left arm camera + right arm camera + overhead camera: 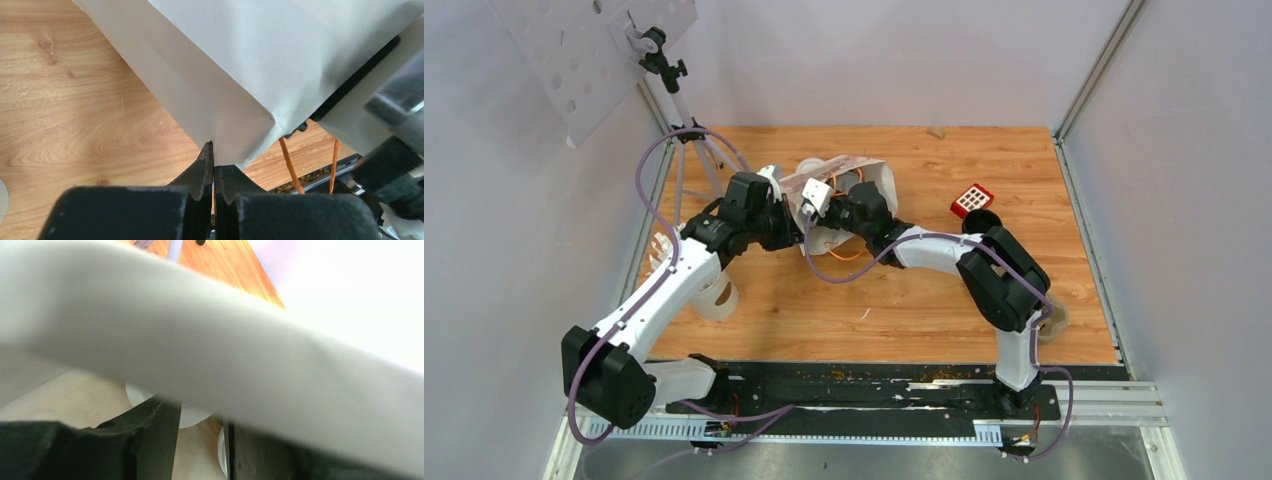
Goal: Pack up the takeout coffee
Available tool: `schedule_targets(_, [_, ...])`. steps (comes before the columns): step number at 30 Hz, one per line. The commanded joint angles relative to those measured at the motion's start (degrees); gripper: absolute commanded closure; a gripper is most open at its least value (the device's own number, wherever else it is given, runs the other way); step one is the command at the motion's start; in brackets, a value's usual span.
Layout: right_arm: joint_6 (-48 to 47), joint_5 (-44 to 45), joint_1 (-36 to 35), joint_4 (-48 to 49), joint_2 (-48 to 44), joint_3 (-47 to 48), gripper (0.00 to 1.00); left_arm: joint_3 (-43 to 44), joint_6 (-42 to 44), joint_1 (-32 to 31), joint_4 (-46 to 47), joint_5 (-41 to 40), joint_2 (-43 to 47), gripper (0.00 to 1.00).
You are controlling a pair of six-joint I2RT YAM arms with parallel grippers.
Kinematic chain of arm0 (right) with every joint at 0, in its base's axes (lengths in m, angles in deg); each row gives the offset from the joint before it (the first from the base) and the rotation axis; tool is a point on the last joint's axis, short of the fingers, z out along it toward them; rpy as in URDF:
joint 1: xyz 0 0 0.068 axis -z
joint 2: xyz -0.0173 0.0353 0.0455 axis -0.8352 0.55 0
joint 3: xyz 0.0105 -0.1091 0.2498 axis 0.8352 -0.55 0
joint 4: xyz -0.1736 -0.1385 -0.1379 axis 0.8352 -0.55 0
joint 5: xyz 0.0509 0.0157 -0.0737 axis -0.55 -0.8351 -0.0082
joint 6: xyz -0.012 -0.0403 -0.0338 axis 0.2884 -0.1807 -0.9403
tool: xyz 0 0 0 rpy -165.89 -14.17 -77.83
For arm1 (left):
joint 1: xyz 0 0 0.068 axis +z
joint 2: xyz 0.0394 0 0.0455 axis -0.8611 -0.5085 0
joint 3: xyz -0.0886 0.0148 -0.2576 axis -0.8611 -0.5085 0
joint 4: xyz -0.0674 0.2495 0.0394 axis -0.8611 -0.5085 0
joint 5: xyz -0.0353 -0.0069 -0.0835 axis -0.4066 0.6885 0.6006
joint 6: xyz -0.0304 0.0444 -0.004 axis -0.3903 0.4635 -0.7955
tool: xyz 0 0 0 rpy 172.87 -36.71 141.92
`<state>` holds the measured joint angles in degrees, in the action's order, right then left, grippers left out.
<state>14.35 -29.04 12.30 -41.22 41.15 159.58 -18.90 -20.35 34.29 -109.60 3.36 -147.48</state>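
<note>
- The white paper bag with a brown printed rim [881,182] lies toward the far edge of the table [904,300], a little left of the middle, with both arms meeting at it.
- The left end effector [214,161] is pinched tight on a fold of the bag's paper.
- The right end effector [202,432] has its fingers narrowly apart at the bag's rim; I can't tell whether they grip it.
- Past that rim I count two white round plastic lids [192,416], seemingly the takeout coffee already inside; the cups' sides are hidden.
- Packing looks nearly done, then: what's left is letting go and perhaps closing the bag.
- Also counted: one bag, one pale lidless paper cup [717,298] by the left edge, and one small red block with white squares [973,199] toward the far right corner.
</note>
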Motion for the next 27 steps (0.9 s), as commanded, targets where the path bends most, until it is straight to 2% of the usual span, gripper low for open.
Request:
schedule_targets(1, [1.10,-1.69,0.42,-3.64,-5.56,0.03,0.64,2.83,-0.82,-0.08,-1.34,0.82,1.50,1.00])
schedule_targets(17, [2.93,-2.25,1.09,-22.71,-15.31,3.08,0.65,4.91,-2.76,-0.08,-3.01,4.30,2.41,1.00])
schedule_targets(27, [3.42,-2.18,1.08,-28.36,-22.14,1.54,0.65,4.57,-5.00,-0.08,-3.81,5.95,4.76,1.00])
